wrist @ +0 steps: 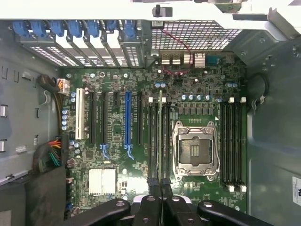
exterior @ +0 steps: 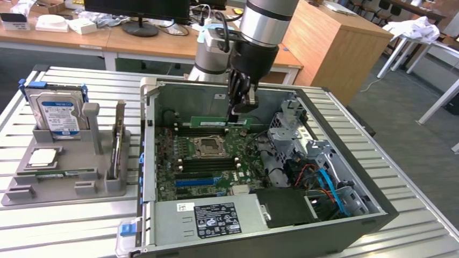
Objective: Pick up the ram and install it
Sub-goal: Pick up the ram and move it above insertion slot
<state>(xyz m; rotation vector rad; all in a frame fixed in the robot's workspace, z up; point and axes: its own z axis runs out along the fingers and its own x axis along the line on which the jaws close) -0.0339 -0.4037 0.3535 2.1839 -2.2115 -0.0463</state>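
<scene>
The open computer case (exterior: 323,231) is holding the motherboard (exterior: 208,161), and the grey holder (exterior: 100,183) is carrying a hard drive (exterior: 57,115). The gripper (exterior: 239,115), its fingers nearly closed, is clamping the ram (exterior: 212,122) on edge over the memory slots (wrist: 153,141), with its long axis lying level and parallel to them.

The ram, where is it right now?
In the exterior view, the ram is gripped by the claw inside the computer case, at the memory slots beside the empty processor socket.
</scene>
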